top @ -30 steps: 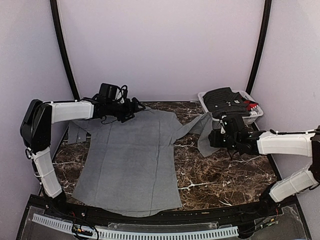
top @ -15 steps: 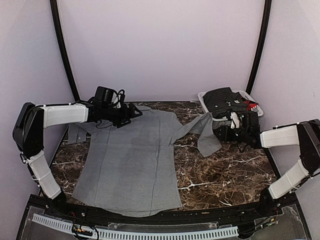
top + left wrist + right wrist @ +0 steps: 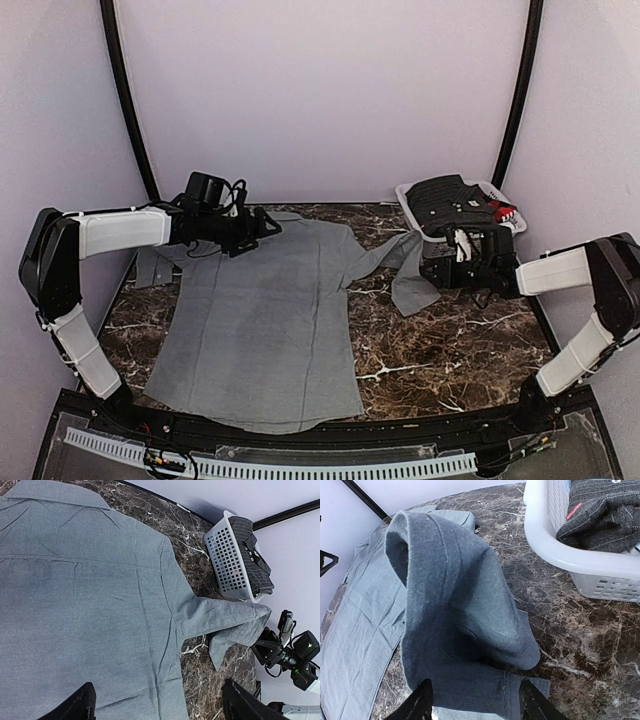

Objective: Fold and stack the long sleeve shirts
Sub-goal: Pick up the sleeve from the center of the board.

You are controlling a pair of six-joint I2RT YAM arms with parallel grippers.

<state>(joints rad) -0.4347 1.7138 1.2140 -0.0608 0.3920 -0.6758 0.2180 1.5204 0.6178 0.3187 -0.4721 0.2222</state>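
Note:
A plain grey long sleeve shirt [image 3: 260, 310] lies spread flat on the marble table, collar at the back. Its right sleeve [image 3: 400, 262] runs toward the basket and doubles over at the cuff. My left gripper [image 3: 268, 226] hovers open and empty over the collar end; in the left wrist view [image 3: 157, 687] the shirt body [image 3: 75, 605] lies below its wide-apart fingers. My right gripper [image 3: 428, 272] is open at the sleeve's end. In the right wrist view [image 3: 476, 685] its fingers straddle the humped sleeve [image 3: 455, 605], holding nothing.
A white plastic basket [image 3: 505, 235] stands at the back right, holding a dark pinstriped shirt [image 3: 450, 198]. Its rim [image 3: 560, 550] is close to the right of the sleeve. The shirt's left sleeve [image 3: 150, 268] lies bunched at the table's left edge.
My right gripper has swung back toward the basket and then left, up to the sleeve's cuff. My left gripper has drawn back slightly left at the collar. The shirt has barely shifted.

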